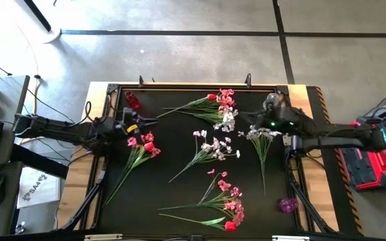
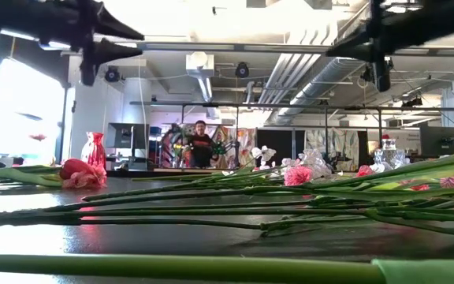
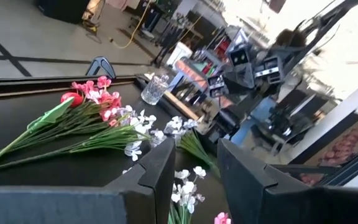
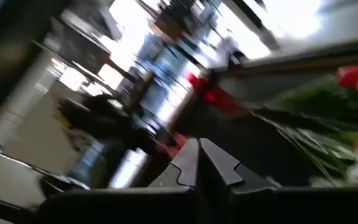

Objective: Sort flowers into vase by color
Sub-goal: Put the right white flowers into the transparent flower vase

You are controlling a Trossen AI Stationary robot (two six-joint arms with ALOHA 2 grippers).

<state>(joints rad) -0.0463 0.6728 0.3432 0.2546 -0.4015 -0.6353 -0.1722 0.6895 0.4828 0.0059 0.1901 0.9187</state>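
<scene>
Flowers lie flat on the black table: a pink, white and red bunch (image 1: 213, 107) at the far middle, a pink-red bunch (image 1: 141, 148) at the left, a white spray (image 1: 214, 148) in the centre, another white spray (image 1: 261, 136) at the right, and a pink bunch with a red tulip (image 1: 225, 204) near the front. My left gripper (image 1: 154, 122) (image 3: 194, 165) is open and hovers above the table, just beyond the left bunch. My right gripper (image 1: 244, 119) (image 4: 199, 155) is shut and empty, raised beside the right white spray. The low view shows both held high.
A red vase (image 1: 133, 100) stands at the far left of the table, a clear glass vase (image 1: 271, 102) at the far right, and a small purple vase (image 1: 287, 205) at the near right. A person (image 2: 202, 143) stands far off in the room behind.
</scene>
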